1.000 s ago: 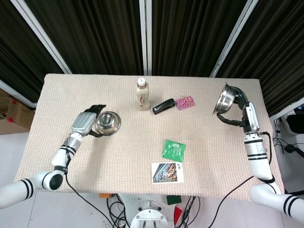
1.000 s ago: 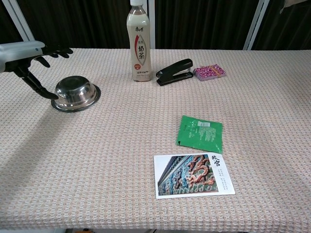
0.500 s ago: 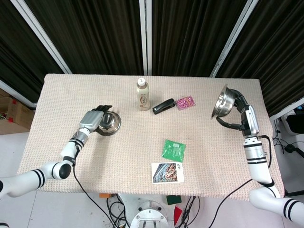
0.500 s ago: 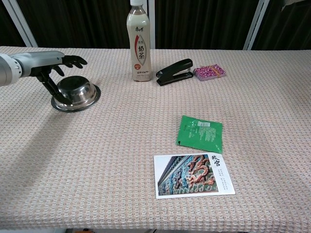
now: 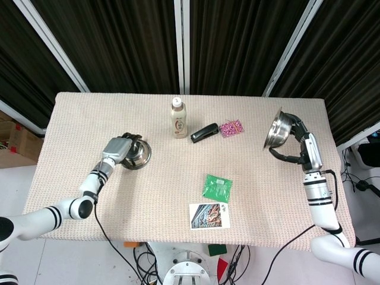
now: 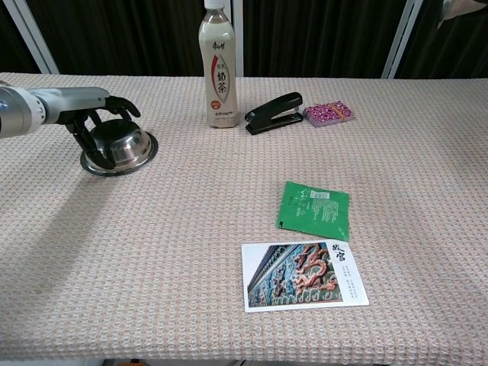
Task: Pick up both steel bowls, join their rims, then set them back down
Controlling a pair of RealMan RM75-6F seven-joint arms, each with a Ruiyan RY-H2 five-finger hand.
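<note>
left hand [image 6: 97,114] now cupped over inverted bowl [image 6: 122,147] | right hand [image 5: 300,145] holds tilted bowl [image 5: 279,129] | bottle [image 6: 217,65]: 奶茶

A tea bottle [image 6: 217,65], black stapler [image 6: 274,113], pink packet [image 6: 329,113], green sachet [image 6: 314,210] and what looks like a postcard [image 6: 303,275] lie on the table [image 6: 191,252].

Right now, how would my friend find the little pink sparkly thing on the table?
Start at the tall tea bottle standing at the far middle of the table. Just right of it lies a black stapler, and right of that sits the pink packet. It is the only pink, glittery-patterned thing; its neighbours are black or cream.
</note>
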